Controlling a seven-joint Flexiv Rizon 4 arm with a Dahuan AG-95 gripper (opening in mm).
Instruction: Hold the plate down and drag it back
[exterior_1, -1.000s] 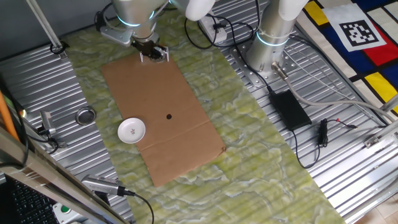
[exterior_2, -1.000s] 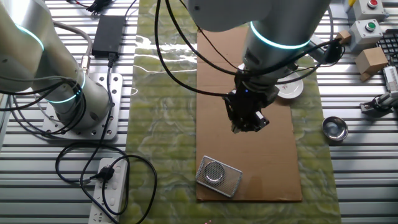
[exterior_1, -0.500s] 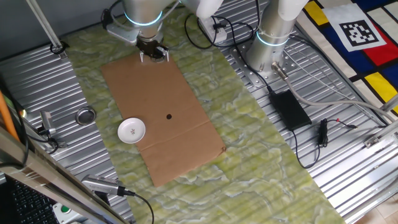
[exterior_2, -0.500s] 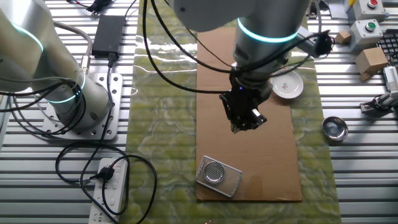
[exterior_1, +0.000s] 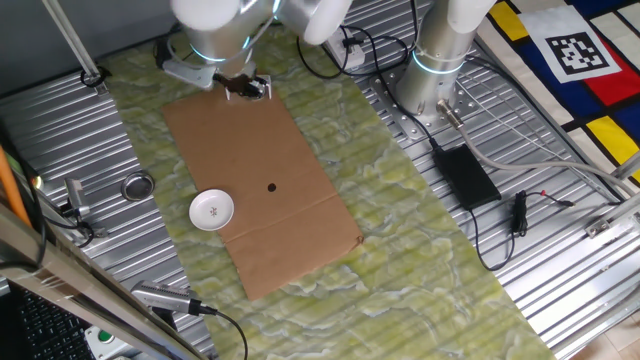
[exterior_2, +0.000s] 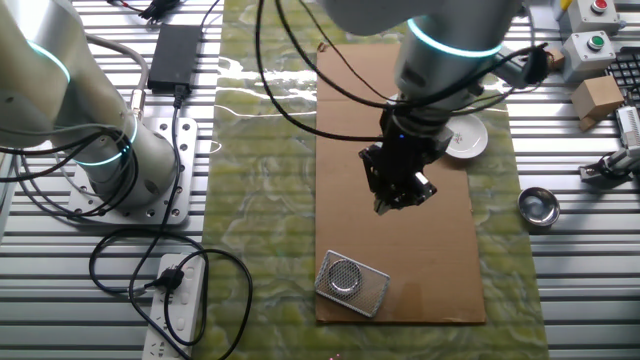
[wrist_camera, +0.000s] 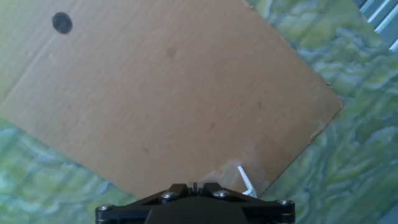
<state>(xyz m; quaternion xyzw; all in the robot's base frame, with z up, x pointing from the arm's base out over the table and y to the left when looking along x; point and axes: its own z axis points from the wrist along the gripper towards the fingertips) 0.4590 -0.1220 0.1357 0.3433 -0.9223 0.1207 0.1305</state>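
Observation:
The plate (exterior_1: 211, 210) is a small white round dish with a dark centre mark. It lies on the near left edge of a brown cardboard sheet (exterior_1: 260, 160). In the other fixed view the plate (exterior_2: 466, 138) is partly hidden behind my arm. My gripper (exterior_1: 247, 88) hangs above the far end of the cardboard, well away from the plate; it also shows in the other fixed view (exterior_2: 400, 195). In the hand view the gripper (wrist_camera: 194, 185) has its jaws pressed together with nothing between them, and the plate is out of view.
A grey metal ring disc (exterior_1: 137, 186) lies on the ribbed table left of the mat. A black dot (exterior_1: 272, 187) marks the cardboard. A metal mesh piece (exterior_2: 351, 283) lies on the cardboard's end. A second arm's base (exterior_1: 432, 75), a power brick (exterior_1: 464, 175) and cables stand to the right.
My arm's upper links have swung a little sideways and back. The gripper stays over the same end of the cardboard. The plate has not moved.

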